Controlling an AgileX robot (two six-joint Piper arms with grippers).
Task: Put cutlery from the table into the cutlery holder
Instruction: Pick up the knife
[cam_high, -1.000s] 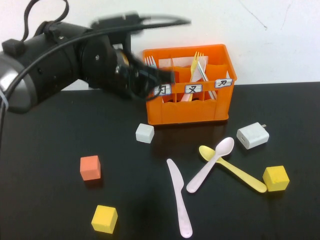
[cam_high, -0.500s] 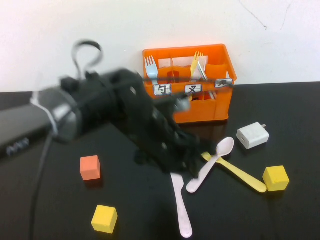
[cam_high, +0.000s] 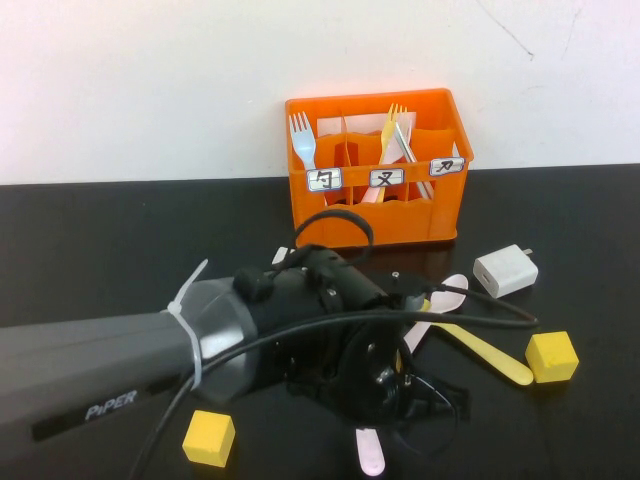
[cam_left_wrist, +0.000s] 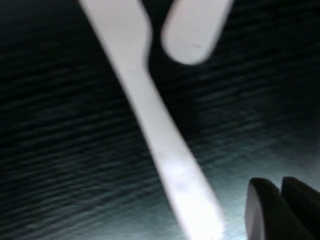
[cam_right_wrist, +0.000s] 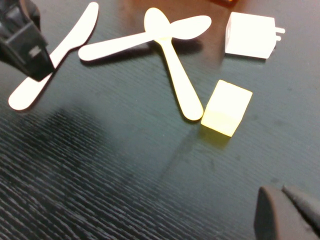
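Inside, the cutlery holder (cam_high: 378, 170) is seen to be split by dividers, and it is stood against the white wall at the back of the table (cam_high: 90, 250). A pale fork (cam_high: 301, 137) is held upright in its compartment nearest the robot's left, and a yellow fork (cam_high: 393, 125) with some pale pieces is leaned in the middle section; which pieces those are cannot be told. Three white labels are fixed across its front.

In front of the holder, the pink knife (cam_left_wrist: 150, 115) is laid flat on the table, largely covered in the high view by the left gripper (cam_high: 385, 385), which is lowered right over it. Its fingers (cam_left_wrist: 277, 207) are seen close together in the left wrist view, beside the knife's handle, with nothing clamped between them. The pink spoon (cam_high: 447, 293) and yellow spoon (cam_high: 490, 352) are crossed just right of the knife, nearer the holder's right corner.

The right gripper (cam_right_wrist: 287, 212) is hung above the table, in front of the holder and to its right, pressed closed and empty.
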